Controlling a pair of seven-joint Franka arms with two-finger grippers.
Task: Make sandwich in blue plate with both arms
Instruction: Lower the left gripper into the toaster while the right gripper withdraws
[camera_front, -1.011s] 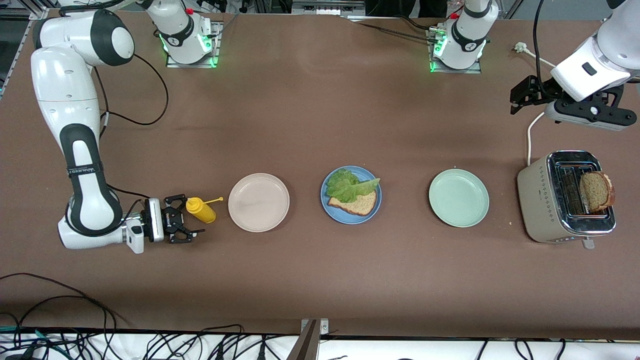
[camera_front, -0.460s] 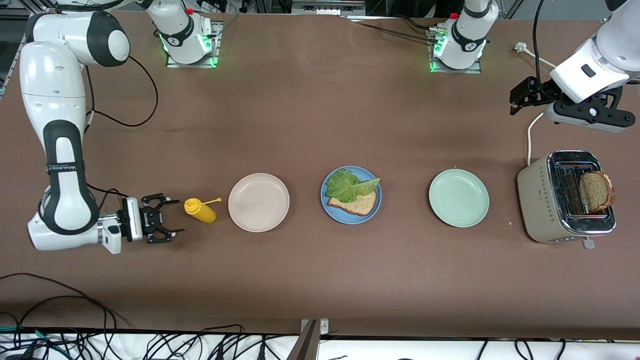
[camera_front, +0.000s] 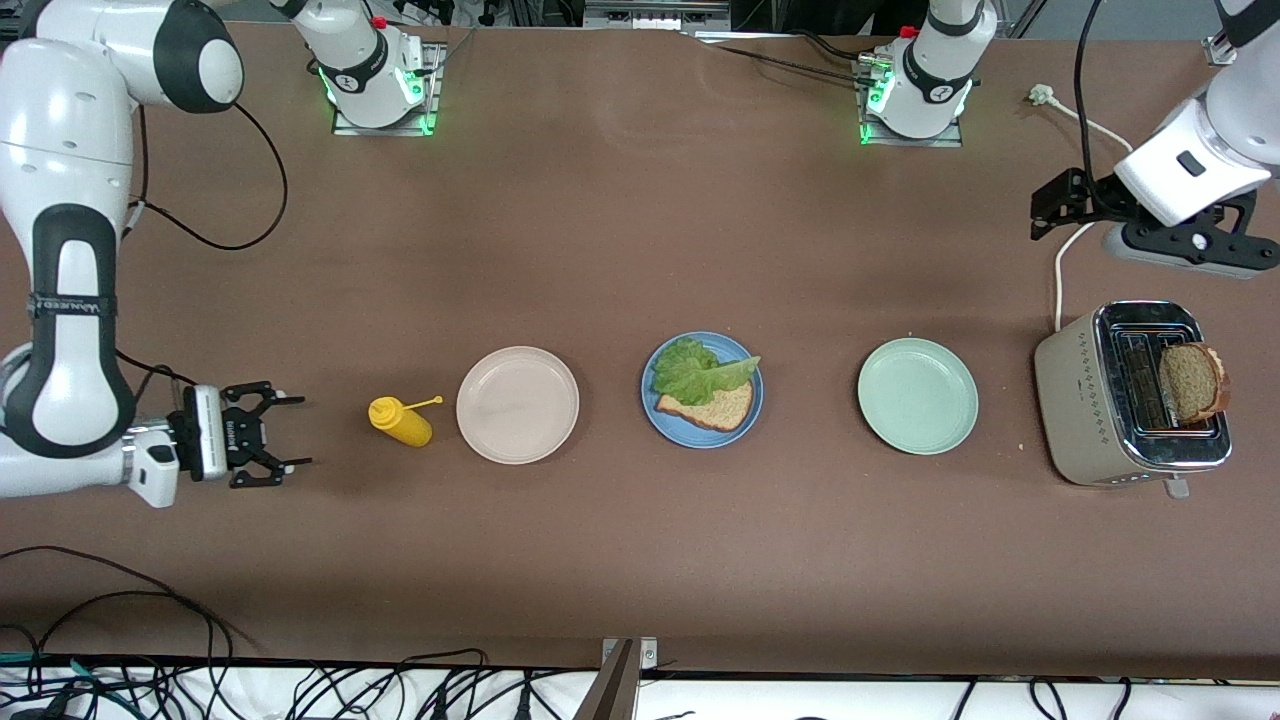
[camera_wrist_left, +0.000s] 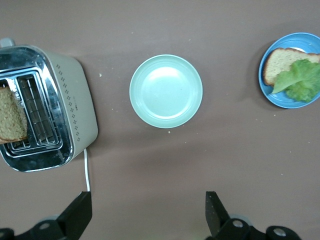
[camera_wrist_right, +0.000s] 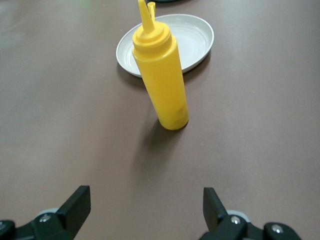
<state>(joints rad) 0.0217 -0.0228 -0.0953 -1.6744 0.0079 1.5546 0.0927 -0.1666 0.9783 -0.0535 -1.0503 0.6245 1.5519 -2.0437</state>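
The blue plate (camera_front: 700, 438) sits mid-table with one brown bread slice (camera_front: 712, 409) and a green lettuce leaf (camera_front: 695, 370) on top of it. A second bread slice (camera_front: 1192, 382) stands in the toaster (camera_front: 1080, 400). My left gripper (camera_front: 1047, 205) is open and empty, over the table by the toaster's white cord. Its wrist view shows the toaster (camera_wrist_left: 75, 110), that slice (camera_wrist_left: 11, 117) and the blue plate (camera_wrist_left: 285, 101). My right gripper (camera_front: 295, 432) is open and empty, low over the table toward the right arm's end, apart from the yellow bottle (camera_front: 402, 421).
A cream-white plate (camera_front: 517, 404) lies between the yellow bottle and the blue plate. A pale mint-green plate (camera_front: 918, 396) lies between the blue plate and the toaster. The right wrist view shows the bottle (camera_wrist_right: 162, 80) upright before the cream plate (camera_wrist_right: 197, 37).
My right gripper has drawn back from the yellow bottle toward the right arm's end of the table, open throughout. The left gripper has shifted slightly. The bottle, plates and bread have not moved.
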